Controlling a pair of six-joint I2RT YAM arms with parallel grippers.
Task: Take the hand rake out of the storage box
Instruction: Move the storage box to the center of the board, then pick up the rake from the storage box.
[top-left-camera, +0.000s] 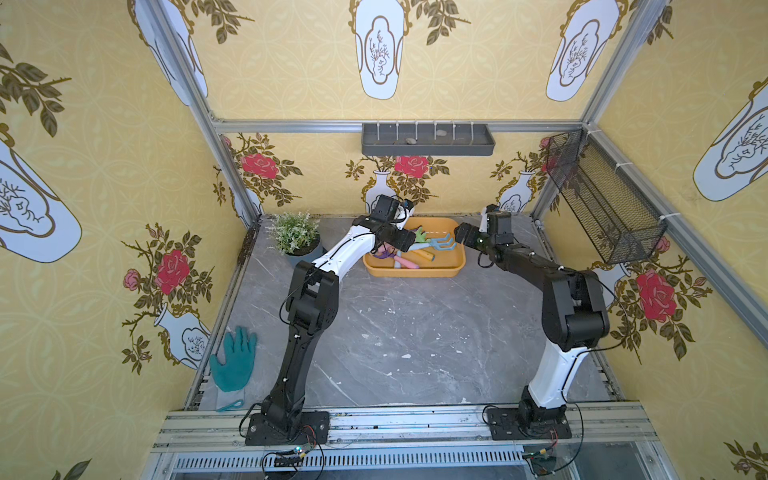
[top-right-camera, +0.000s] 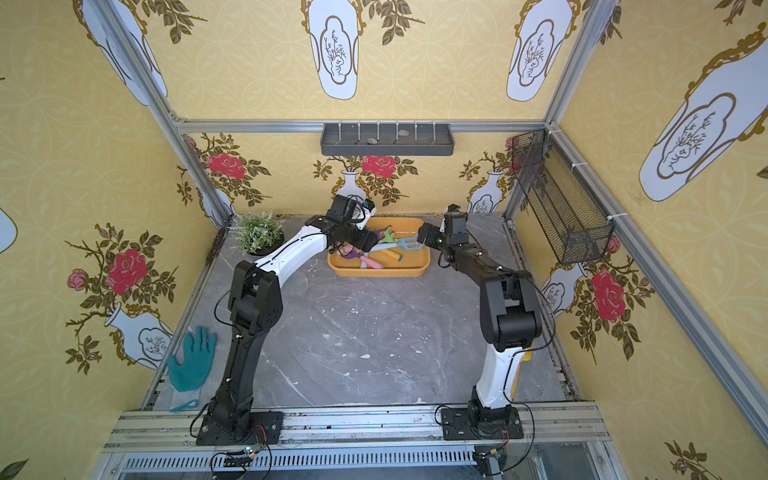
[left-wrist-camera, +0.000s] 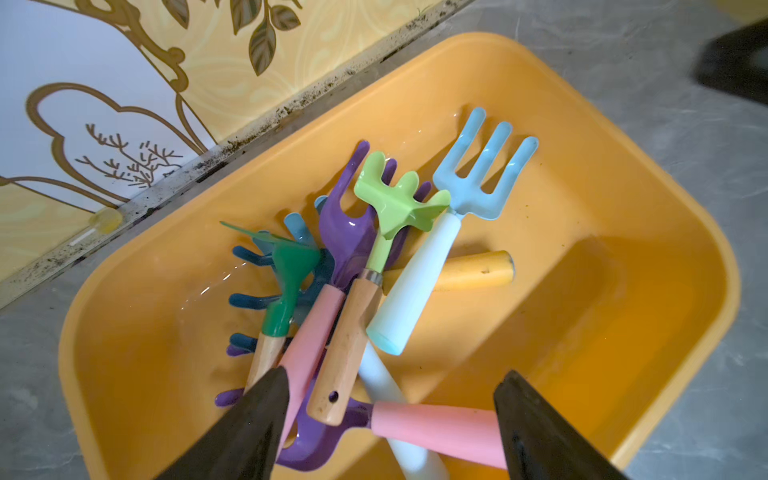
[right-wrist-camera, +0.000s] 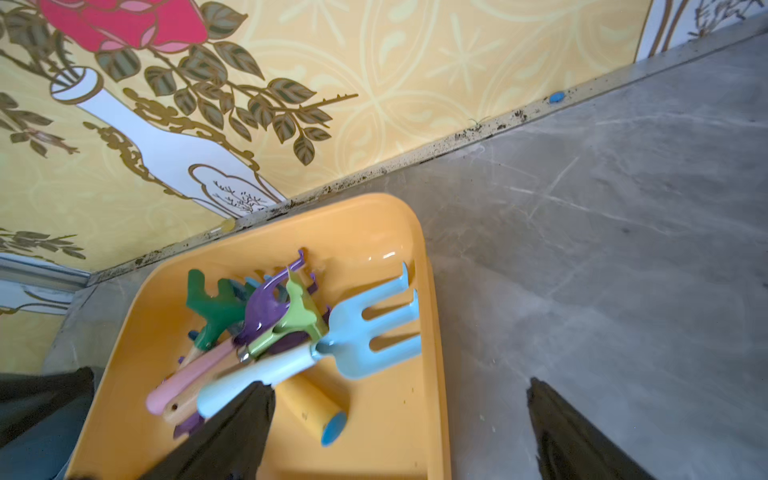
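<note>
Black fingers (left-wrist-camera: 249, 424) of the left hand (left-wrist-camera: 397, 374) loom closest in its wrist view, spread apart and gripping nothing, above a heap of hand rakes (left-wrist-camera: 374, 257) lying in the storage box (left-wrist-camera: 602, 137). A dark blue rake (left-wrist-camera: 249, 301) is buried, only its tines showing. A yellow handle (left-wrist-camera: 469, 272) runs under the heap, its head hidden. The right hand (right-wrist-camera: 398, 382) is released too, one finger over the box, one over bare surface (right-wrist-camera: 602, 249). A dark blurred shape (right-wrist-camera: 41, 399) beside the box cannot be made out. In both top views the left arm (top-left-camera: 345, 253) covers part of the heap. The box sits at the back of the grey marbled surface, near yellow rose-and-vase wallpaper (top-left-camera: 291, 62), with soil crumbs (right-wrist-camera: 415, 166) along the seam. A potted plant (top-left-camera: 296, 235) and teal glove (top-left-camera: 235, 361) lie leftward. A wire basket (top-left-camera: 602, 199) and grey tray (top-left-camera: 428, 139) hang on the walls, the tray's contents too small to tell.
</note>
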